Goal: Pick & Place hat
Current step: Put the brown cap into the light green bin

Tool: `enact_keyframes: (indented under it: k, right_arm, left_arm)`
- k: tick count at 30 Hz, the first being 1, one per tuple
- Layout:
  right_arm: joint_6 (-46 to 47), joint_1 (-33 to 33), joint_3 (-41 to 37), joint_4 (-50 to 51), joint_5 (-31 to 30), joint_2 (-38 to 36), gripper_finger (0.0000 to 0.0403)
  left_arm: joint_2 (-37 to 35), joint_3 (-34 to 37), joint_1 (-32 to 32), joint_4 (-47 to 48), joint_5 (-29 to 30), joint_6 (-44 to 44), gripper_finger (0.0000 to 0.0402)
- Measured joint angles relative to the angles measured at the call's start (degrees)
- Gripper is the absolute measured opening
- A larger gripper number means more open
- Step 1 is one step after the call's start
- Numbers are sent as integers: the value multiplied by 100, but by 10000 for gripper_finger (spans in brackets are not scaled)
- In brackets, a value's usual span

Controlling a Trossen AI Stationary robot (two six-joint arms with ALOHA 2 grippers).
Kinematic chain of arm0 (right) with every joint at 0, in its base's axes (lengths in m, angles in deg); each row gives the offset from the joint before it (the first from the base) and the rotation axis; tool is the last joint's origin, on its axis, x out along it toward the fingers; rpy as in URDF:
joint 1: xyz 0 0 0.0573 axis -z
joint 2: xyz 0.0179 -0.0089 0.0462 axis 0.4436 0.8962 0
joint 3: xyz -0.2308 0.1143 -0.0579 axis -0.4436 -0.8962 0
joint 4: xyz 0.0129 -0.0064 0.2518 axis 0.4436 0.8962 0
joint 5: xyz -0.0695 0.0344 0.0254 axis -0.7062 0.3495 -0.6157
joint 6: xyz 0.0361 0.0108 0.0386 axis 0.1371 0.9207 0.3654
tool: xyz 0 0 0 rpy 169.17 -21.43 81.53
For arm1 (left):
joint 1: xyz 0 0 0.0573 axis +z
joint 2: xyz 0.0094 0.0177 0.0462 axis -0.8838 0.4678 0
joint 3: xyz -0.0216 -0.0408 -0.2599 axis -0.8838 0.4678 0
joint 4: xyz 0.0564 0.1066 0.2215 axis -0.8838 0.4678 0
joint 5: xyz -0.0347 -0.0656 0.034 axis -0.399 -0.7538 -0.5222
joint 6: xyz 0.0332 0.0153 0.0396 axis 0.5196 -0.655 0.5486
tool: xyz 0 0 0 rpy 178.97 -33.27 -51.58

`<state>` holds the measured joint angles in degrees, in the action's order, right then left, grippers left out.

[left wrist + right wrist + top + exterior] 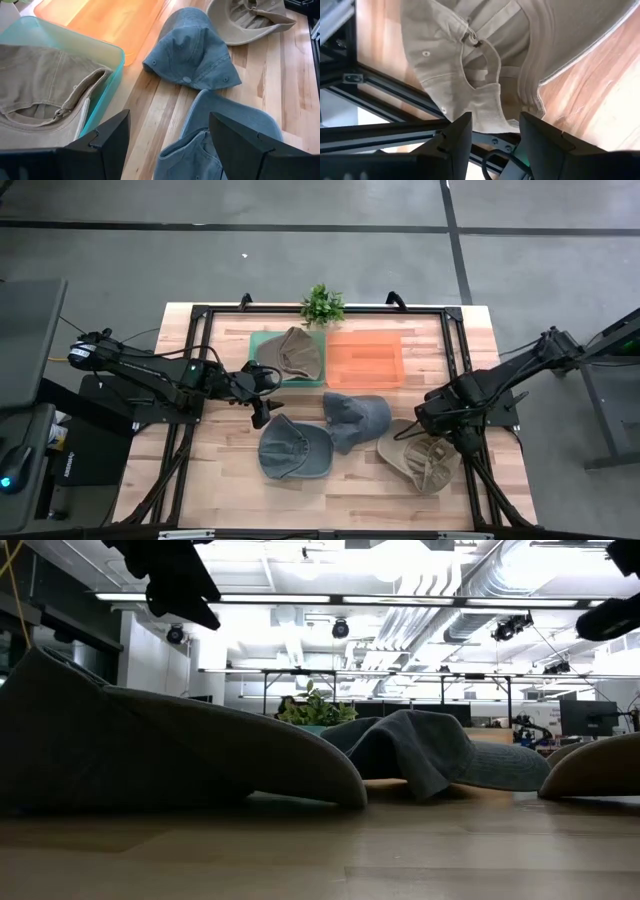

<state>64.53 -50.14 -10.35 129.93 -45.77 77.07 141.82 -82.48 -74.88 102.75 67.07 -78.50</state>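
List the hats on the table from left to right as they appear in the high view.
Blue-grey cotton cap lying upside down → khaki cap in the teal bin → blue-grey cap lying crown up → beige cap lying upside down at the right.

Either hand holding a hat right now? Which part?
No. Left hand is open between teal bin and blue cap; right hand is open over tan cap.

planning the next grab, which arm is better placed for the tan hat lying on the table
Right. The right gripper hovers with open fingers right at the tan hat at the table's right. The left gripper is by the green bin, across two blue hats.
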Motion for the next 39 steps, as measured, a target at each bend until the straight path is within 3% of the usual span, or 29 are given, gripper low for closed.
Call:
enact_keyframes:
  k: [9, 13, 19, 24, 39]
  right_arm:
    - [105, 2, -281, -189, 80, 502, 158]
    - [382, 2, -496, -226, 123, 518, 158]
    - [469, 2, -833, -566, 727, 518, 152]
    - [666, 17, -800, -647, 683, 518, 142]
    - [893, 15, -678, -883, 680, 518, 71]
  left_arm:
    - [0, 0, 0, 0, 2, 77, 248]
    - [0, 0, 0, 1, 3, 85, 248]
    - [0, 0, 0, 13, 0, 87, 248]
    - [0, 0, 0, 46, -2, 87, 248]
    - [0, 2, 0, 122, -7, 85, 248]
